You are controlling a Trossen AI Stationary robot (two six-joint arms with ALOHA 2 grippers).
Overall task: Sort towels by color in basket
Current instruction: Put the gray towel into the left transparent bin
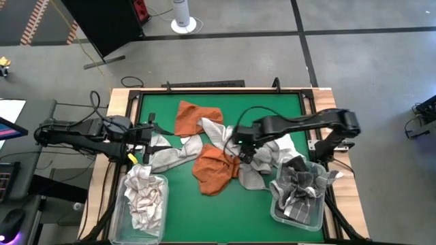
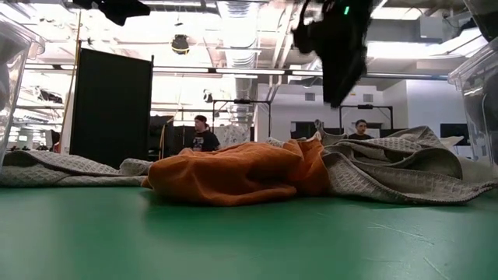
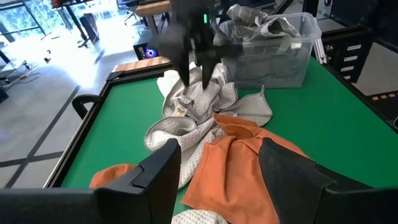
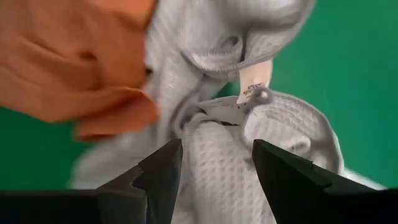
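A loose pile of towels lies mid-table: two rust orange ones [image 1: 214, 170] [image 1: 196, 116] and pale grey-white waffle ones [image 1: 211, 131] [image 4: 236, 168], one showing a small label [image 4: 254, 82]. My right gripper [image 4: 214, 155] [image 1: 240, 148] hangs open above the pale towel, pointing steeply down and clear of the pile in the low view [image 2: 336, 89]. My left gripper [image 3: 221, 180] [image 1: 145, 141] stands open near the table's left edge, facing the pile with nothing between its fingers.
A clear bin [image 1: 162, 182] at the near left holds pale and checked towels. Another clear bin [image 1: 276, 204] at the near right holds dark grey and checked ones. A raised black frame [image 1: 122, 95] runs round the green table. People sit in the room beyond.
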